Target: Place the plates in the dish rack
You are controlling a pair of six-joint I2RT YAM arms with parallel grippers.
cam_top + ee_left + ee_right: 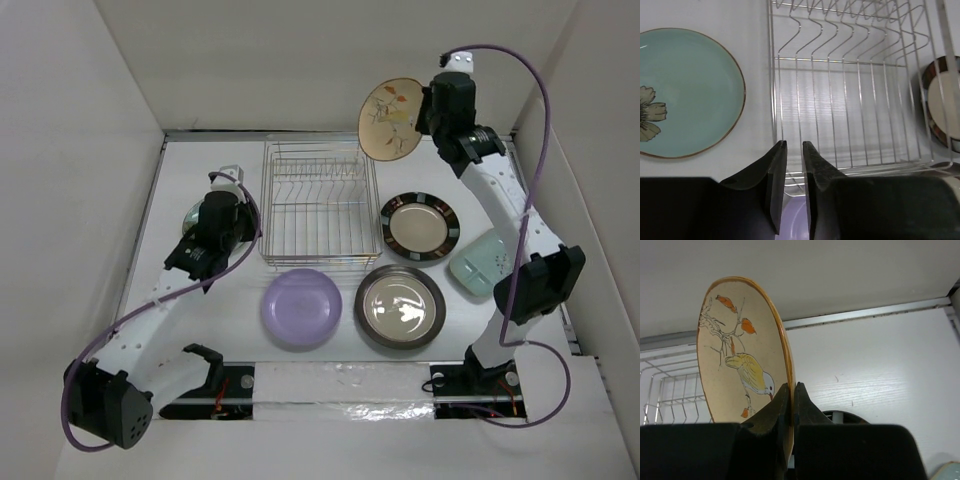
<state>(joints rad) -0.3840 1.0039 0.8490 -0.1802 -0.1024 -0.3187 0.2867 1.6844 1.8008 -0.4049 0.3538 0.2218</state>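
Right gripper (791, 387): my jaws were clamped on the right rim of the tan plate (740, 350).
Tan plate: it stood on edge in my grip, clear of the table (200, 165), with its painted bird face turned toward the dish rack (320, 265); from above it sat beyond the rack's far right corner.
Left gripper (794, 145): my fingers stood almost together with a narrow gap between them and held nothing; they were at the rack's left side.
Dish rack: it held no plates between its divider wires.
Pale green plate (685, 90): flat on the table, just left of the rack.
Lavender plate (301, 308): flat, in front of the rack.
Silver plate (400, 306): flat, right of the lavender plate.
Patterned-rim plate (420, 226): flat, right of the rack.
Mint plate (480, 263): flat, by my right arm.
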